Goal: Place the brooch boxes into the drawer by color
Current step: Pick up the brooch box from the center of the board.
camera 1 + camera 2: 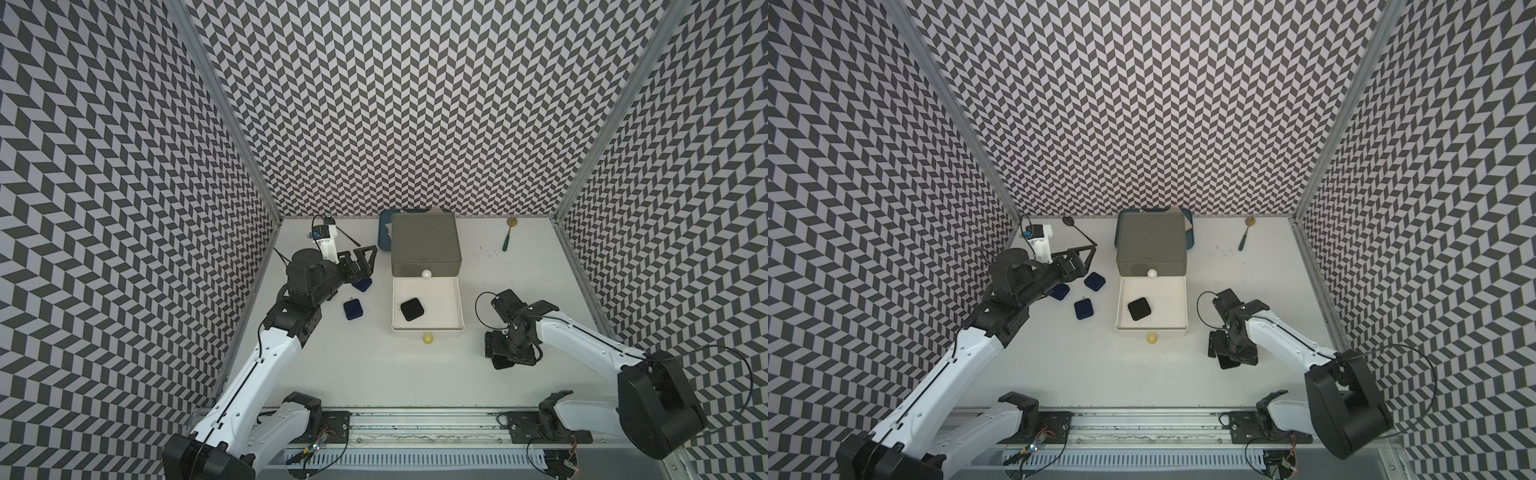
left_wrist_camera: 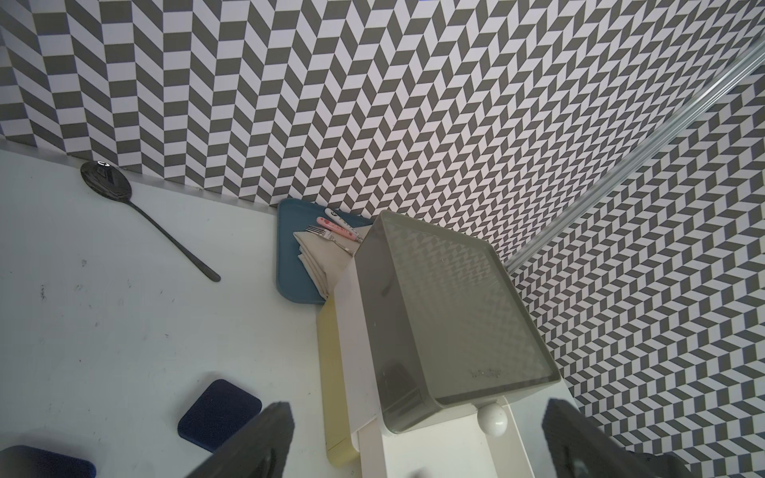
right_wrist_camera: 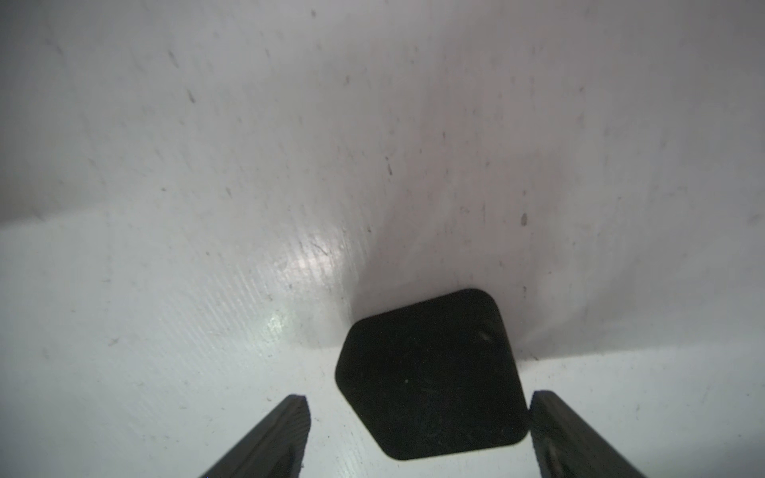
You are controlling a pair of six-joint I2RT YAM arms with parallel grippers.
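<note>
The right gripper (image 3: 420, 397) straddles a black brooch box (image 3: 430, 372), jaws spread and not clamped, on open table (image 1: 374, 374) right of the chest (image 1: 424, 245). The chest's white drawer (image 1: 460, 307) is pulled out and holds another black box (image 1: 412, 308). Left of the chest, three navy boxes (image 1: 1084, 309) lie beside the left gripper (image 2: 418, 405), which is spread wide and empty.

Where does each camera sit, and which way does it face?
Top views: high above the near edge, looking down on the white table, left arm, right arm and the grey-topped three-tier chest, white drawer open.
Left wrist: looks past the open left gripper at the chest and a navy square box.
Right wrist: looks down through the open right gripper at a black rounded-square box.
Shared: the chest's white ball knob, in left-wrist and both top views.
</note>
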